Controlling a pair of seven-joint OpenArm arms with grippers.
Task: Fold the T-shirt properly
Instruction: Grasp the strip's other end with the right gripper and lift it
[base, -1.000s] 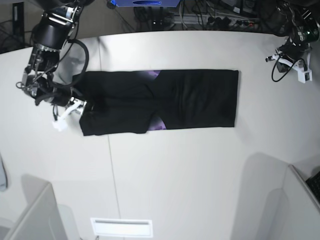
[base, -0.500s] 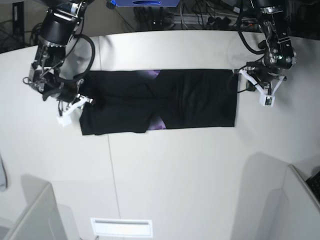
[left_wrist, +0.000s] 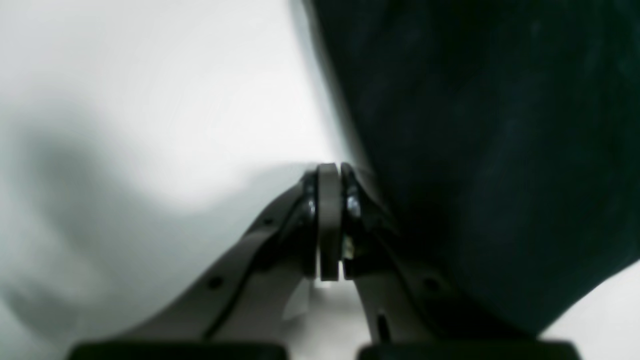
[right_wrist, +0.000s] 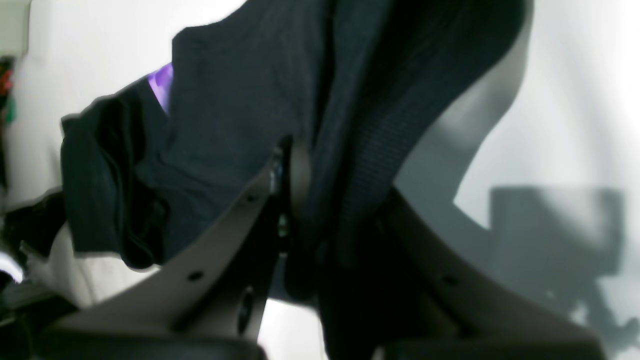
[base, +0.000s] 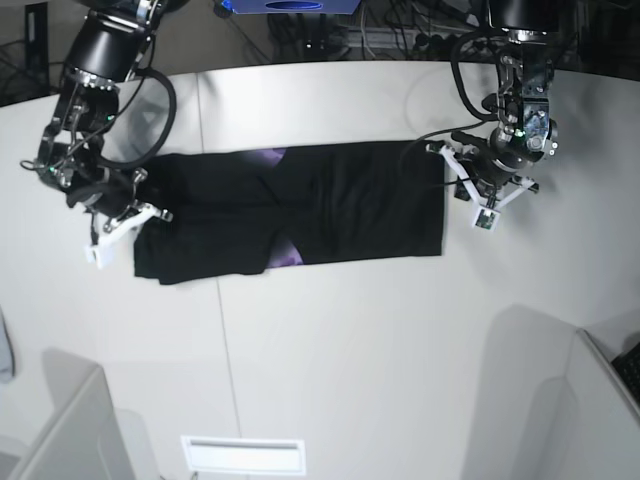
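The T-shirt (base: 300, 210) lies as a long band across the table's (base: 350, 350) far half. Right gripper (right_wrist: 320, 200) is clamped on its end cloth. Left gripper (left_wrist: 330, 220) is closed, apparently empty, beside the opposite edge. An end-over-end fold is judged in hand; lifting is required next.

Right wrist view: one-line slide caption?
Right gripper clamped on a bunched fold of the black T-shirt, lifted off the white table.
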